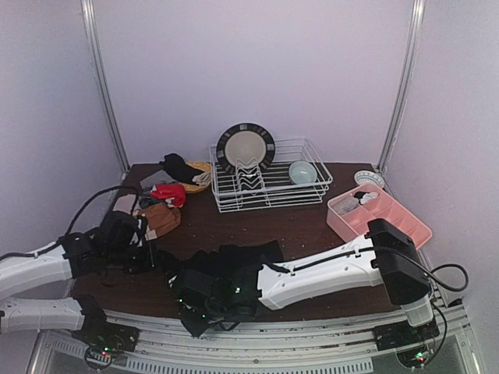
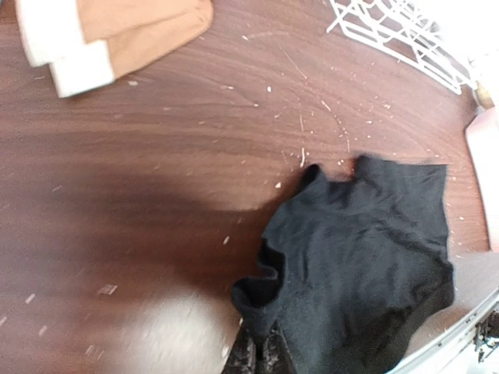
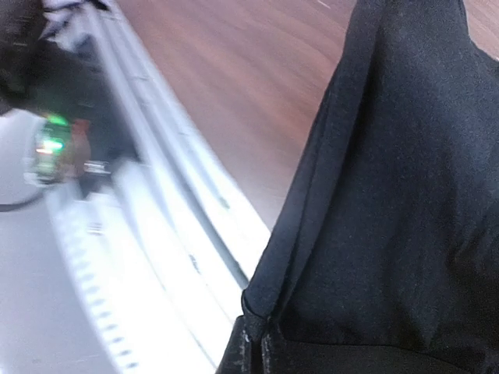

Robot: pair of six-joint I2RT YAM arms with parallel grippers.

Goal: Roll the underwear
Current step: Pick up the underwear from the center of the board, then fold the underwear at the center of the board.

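rearward, plate and bowl in rack

The left arm and right arm have white shells and black joints. Black cables loop off them; green lights glow at their bases.

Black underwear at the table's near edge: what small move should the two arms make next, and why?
Probably pull the black underwear taut and lay it flat on the table. The left gripper and right gripper each pinch its edge, and it lies crumpled near the front rail.
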